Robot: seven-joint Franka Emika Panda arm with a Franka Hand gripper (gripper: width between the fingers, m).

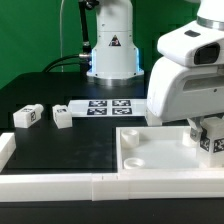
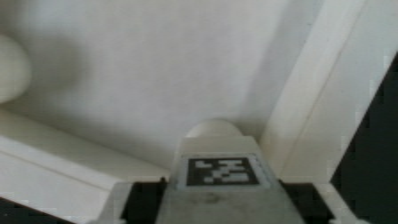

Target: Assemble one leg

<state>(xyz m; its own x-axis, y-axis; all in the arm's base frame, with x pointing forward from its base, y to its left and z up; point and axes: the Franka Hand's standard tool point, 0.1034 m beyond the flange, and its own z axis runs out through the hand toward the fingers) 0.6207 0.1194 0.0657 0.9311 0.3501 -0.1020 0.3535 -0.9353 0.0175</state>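
Held leg [image 1: 211, 143]: white stubby block, black-and-white marker facing the camera, upright over the white panel's corner at the exterior view's right; in the wrist view [image 2: 221, 160] its rounded tip points at the panel.
Loose legs: two [image 1: 27, 116] [image 1: 62, 116], apart on the black table, exterior view's left.

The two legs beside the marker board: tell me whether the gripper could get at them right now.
Probably not at once: the gripper seems shut on a leg over the white panel. The two legs lie uncovered on the table, nothing above them.
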